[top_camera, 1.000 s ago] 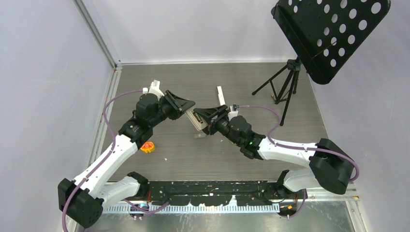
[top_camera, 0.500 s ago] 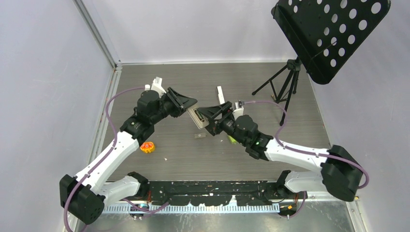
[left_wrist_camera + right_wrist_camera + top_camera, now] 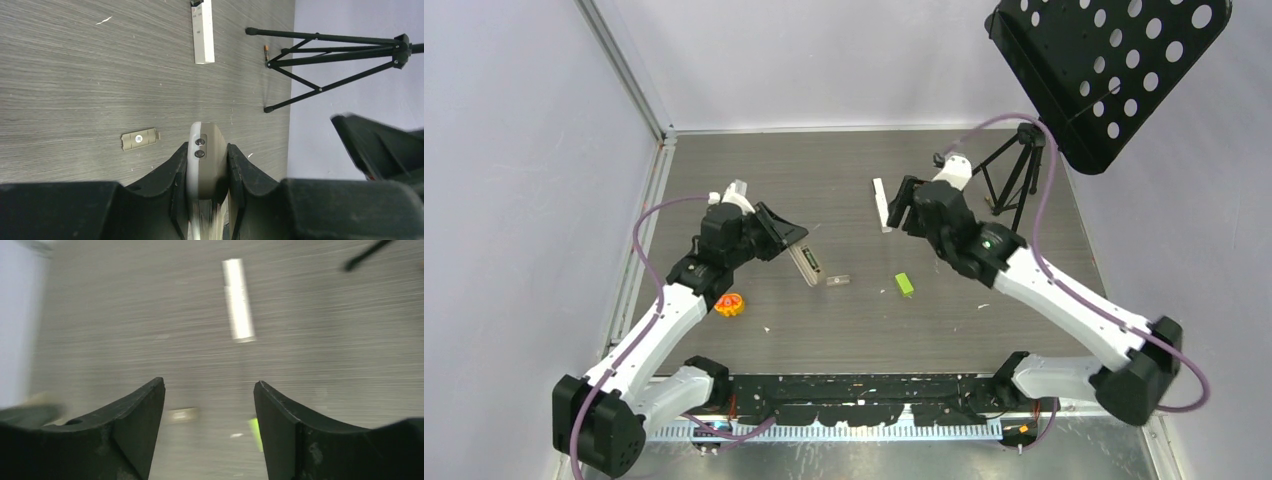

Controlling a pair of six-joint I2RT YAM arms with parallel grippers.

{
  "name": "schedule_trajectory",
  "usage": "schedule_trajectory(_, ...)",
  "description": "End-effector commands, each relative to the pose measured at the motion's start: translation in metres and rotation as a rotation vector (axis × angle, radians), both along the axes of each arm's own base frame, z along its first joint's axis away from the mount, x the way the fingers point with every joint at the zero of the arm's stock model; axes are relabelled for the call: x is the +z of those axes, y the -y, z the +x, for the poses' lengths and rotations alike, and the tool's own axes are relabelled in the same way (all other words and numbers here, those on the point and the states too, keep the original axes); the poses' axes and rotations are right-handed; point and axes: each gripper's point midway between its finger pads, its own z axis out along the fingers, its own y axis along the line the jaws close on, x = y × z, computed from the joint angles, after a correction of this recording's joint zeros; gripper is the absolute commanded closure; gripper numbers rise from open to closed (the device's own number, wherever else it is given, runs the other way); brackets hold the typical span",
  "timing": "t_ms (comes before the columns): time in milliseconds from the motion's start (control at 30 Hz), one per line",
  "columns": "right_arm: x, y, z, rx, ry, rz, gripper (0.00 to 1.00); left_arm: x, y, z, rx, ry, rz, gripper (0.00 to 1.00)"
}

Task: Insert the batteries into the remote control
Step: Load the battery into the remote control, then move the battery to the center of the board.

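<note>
Remote control [image 3: 808, 265] tight in the left gripper [image 3: 206, 150]; right gripper [image 3: 209, 385] wide, empty, well apart

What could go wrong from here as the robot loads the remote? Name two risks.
The remote juts out of the left pincer, which alone holds it; pressing on it might tilt it. A battery lies beside the tripod; the open right pincer could knock that stand reaching for it.

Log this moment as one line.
left gripper: shut on remote | right gripper: open, empty | cover: lying loose | battery: lying loose | white remote: lying apart
</note>
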Motion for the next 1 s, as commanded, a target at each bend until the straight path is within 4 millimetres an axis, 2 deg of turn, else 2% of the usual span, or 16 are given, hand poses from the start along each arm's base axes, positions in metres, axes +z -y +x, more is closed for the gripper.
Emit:
schedule_trajectory(0,-0.051,0.093,0.017,-0.156,-0.151,-0.643,0.35,0.022,-0.005,-0.003,-0.027,0.104,0.038,1.00)
schedule_trajectory(67,-0.056,0.122,0.031,-0.241,-0.181,-0.767,0.44,0.021,-0.006,-0.004,-0.033,0.104,0.044,1.00)
schedule_trajectory(167,-0.072,0.150,0.051,-0.279,-0.239,-0.915,0.51,0.020,-0.003,-0.005,-0.052,0.102,0.042,1.00)
schedule_trajectory(367,-0.123,0.195,0.089,-0.270,-0.384,-1.120,0.55,0.016,0.001,-0.005,-0.074,0.095,0.027,1.00)
schedule_trajectory(400,-0.134,0.199,0.095,-0.253,-0.408,-1.134,0.56,0.016,0.001,-0.006,-0.076,0.096,0.027,1.00)
schedule_trajectory(567,-0.153,0.212,0.118,-0.196,-0.423,-1.155,0.57,0.018,0.000,-0.006,-0.079,0.102,0.027,1.00)
schedule_trajectory(767,-0.171,0.218,0.144,-0.145,-0.439,-1.132,0.56,0.017,0.000,-0.003,-0.079,0.103,0.024,1.00)
schedule_trajectory(967,-0.187,0.224,0.161,-0.132,-0.441,-1.091,0.55,0.014,-0.002,-0.002,-0.077,0.097,0.025,1.00)
